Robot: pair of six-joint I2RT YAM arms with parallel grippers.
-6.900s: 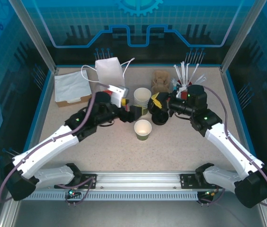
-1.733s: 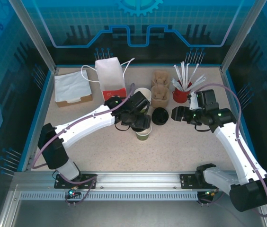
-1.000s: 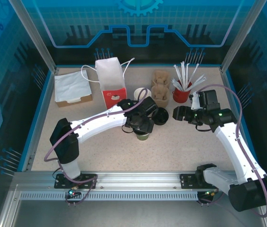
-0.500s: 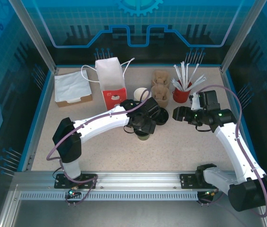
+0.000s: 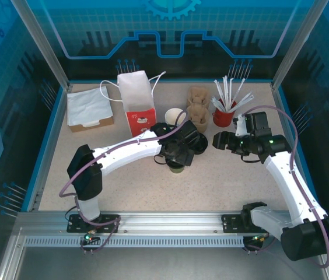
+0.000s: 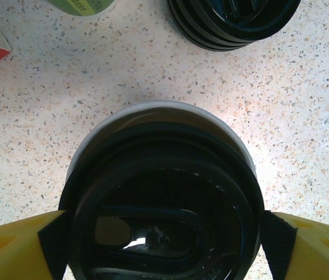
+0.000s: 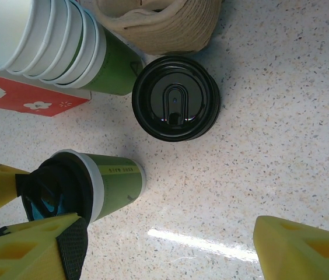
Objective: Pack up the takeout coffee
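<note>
The left hand [image 6: 164, 236] straddles the black lid [image 6: 163, 198] at the mouth of the paper cup [image 7: 115, 188], just beside the spare lid stack [image 6: 233, 23]; whether it is squeezing or just clear, I cannot tell. The right hand [image 5: 219, 141] hangs wide and empty near that stack. Lidding is still under way; loading the carrier [image 5: 198, 107] likely remains.

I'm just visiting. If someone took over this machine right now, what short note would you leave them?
Left gripper: straddling the lid at the cup's mouth; grip unclear.
Right gripper: open, empty, near the lid stack.
Cup: upright on the table, lid not yet seated.
Under way: setting lid on cup.
To do: finish seating the lid, then pack the cup; it is not in the carrier yet.
</note>
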